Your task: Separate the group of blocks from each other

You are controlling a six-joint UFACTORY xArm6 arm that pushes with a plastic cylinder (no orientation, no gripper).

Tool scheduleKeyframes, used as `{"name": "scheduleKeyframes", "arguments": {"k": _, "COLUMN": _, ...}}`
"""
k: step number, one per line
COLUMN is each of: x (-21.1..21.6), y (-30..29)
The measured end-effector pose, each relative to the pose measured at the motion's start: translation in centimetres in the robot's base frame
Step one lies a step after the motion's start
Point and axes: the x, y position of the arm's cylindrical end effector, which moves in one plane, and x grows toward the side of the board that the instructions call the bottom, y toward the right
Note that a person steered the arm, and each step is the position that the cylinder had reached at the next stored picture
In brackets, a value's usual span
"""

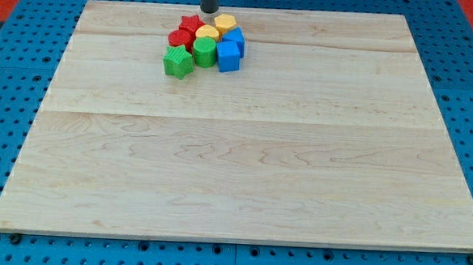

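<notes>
Camera view shows my tip (208,10) at the top edge of the wooden tabletop (242,173), just above a tight cluster of blocks. There are no fingers, only the rod. Touching one another are a red star (192,23), a red block (179,39), a yellow heart-shaped block, a yellow block (207,34), a green star-like block (178,61), a green cylinder (204,53), a blue cube and a blue triangular block.

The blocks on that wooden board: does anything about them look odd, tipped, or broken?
Nothing looks damaged or spilled. The one striking thing is that all the blocks are huddled in a tight cluster near the top edge of the wooden board, touching one another. My tip sits just above the cluster.
</notes>
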Motion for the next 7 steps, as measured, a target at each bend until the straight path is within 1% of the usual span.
{"name": "scheduleKeyframes", "arguments": {"k": 1, "x": 1.2, "y": 1.4}}
{"name": "scheduleKeyframes", "arguments": {"k": 3, "x": 0.8, "y": 1.9}}
{"name": "scheduleKeyframes", "arguments": {"k": 4, "x": 1.4, "y": 2.1}}
{"name": "scheduleKeyframes", "arguments": {"k": 5, "x": 3.0, "y": 3.1}}
{"name": "scheduleKeyframes", "arguments": {"k": 7, "x": 3.2, "y": 3.8}}
